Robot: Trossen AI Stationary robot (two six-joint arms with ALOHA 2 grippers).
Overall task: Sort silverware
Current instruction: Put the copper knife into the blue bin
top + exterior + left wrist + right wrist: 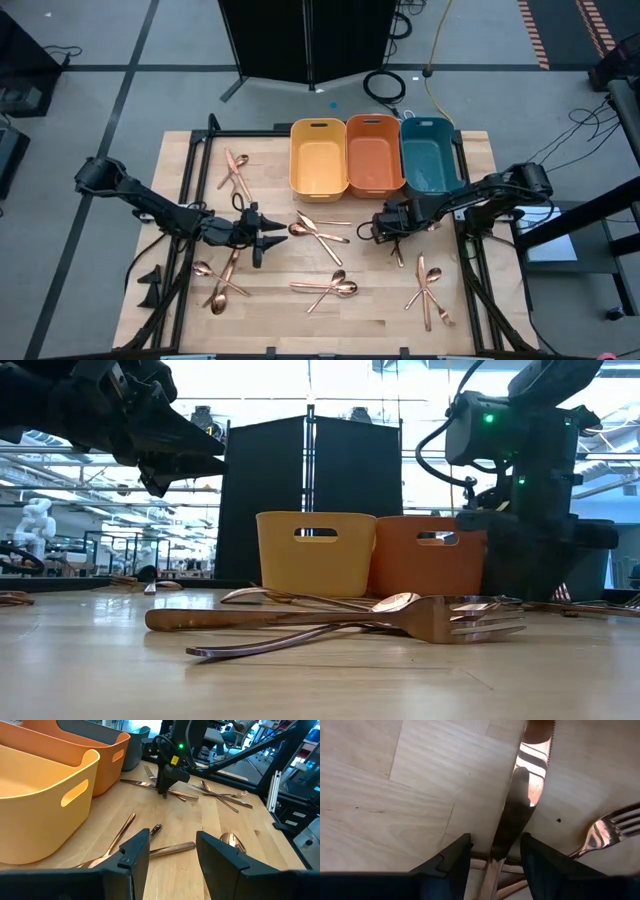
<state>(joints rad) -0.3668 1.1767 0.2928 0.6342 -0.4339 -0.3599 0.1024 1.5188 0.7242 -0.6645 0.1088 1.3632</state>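
Silverware (320, 231) lies scattered in small crossed heaps over the wooden counter (270, 310), none of it in the bins at the far edge: the yellow bin (318, 157), the orange bin (374, 153) and the teal bin (426, 153) stand side by side, touching, and look empty from above. The right pincer (492, 852) is down at the counter near the middle, just in front of the orange and teal bins, its fingers partly open and straddling the handle of a knife (520, 800) that runs straight between them, with a fork (610, 827) lying just beside. Nothing is clamped yet; the fingers seem set either side of the handle so that closing would catch it across its narrow width, which looks like the step in hand. The left pincer (172, 852) hovers above the counter on the left side, fingers parted and holding nothing, pointed toward a heap of pieces near the yellow bin, a spoon (231, 841) and a handle (172, 849) lying just past its tips. It appears to wait there, well apart from the right arm, probably to keep clear while the other picks. Sorting seems barely begun.
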